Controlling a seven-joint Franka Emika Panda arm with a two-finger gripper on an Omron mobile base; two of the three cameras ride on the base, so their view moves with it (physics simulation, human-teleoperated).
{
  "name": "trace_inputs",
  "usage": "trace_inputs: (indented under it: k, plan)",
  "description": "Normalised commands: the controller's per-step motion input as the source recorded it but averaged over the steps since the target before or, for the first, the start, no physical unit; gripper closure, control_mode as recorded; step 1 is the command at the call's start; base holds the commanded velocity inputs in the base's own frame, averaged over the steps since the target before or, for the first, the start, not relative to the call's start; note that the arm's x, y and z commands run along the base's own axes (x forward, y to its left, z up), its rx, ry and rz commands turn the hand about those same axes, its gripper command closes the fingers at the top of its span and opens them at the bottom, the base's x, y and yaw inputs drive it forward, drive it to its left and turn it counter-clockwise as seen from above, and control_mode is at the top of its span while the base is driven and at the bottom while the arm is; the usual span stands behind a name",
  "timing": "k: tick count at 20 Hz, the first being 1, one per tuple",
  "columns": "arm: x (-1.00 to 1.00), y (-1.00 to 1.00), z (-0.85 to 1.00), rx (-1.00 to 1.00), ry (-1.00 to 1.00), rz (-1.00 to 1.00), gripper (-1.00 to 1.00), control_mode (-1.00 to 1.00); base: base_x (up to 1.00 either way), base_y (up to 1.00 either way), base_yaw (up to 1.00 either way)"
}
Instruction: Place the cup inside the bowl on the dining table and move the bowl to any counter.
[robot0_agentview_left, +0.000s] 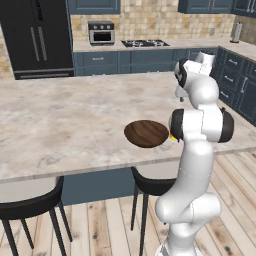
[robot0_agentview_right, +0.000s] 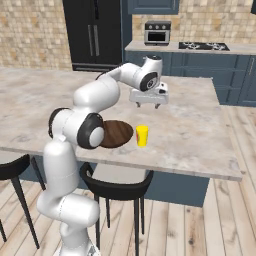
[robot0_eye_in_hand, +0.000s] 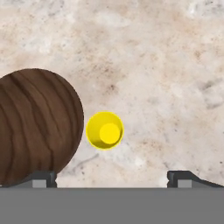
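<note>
You've got the gripper (robot0_agentview_right: 148, 105) hanging above the dining table (robot0_agentview_right: 200, 125) with its jaws spread wide apart and nothing between them; in the hand view the two dark fingertips (robot0_eye_in_hand: 43, 178) stand far apart at the bottom. Take the bowl (robot0_agentview_right: 118, 133) as your landmark: it sits flat on the marble near the table's front edge, partly hidden behind the arm's elbow in the right base view. The cup (robot0_agentview_right: 142, 135) stands upright just beside the bowl, on its right in that view, with a narrow strip of marble between them in the hand view, so not touching. Looking straight down, you see the cup (robot0_eye_in_hand: 104, 130) as a yellow ring next to the bowl's (robot0_eye_in_hand: 37, 124) rim. Your gripper is above and beyond the cup, farther from the front edge than the bowl. The counter (robot0_agentview_left: 165, 46) with its black hob runs along the tiled wall, well beyond the bowl.
</note>
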Motion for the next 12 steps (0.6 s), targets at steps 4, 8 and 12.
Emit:
trace_inputs:
  k: [4,8,12]
  plan:
    - [0.04,0.00,-0.12,0.00,0.00,0.03,-1.00,-1.00,0.00,0.00,0.00]
    - [0.09,-0.01,-0.13,0.00,0.00,0.03,-1.00,-1.00,0.00,0.00,0.00]
    - [0.08,0.00,-0.16,0.00,0.00,0.03,-1.00,-1.00,0.00,0.00,0.00]
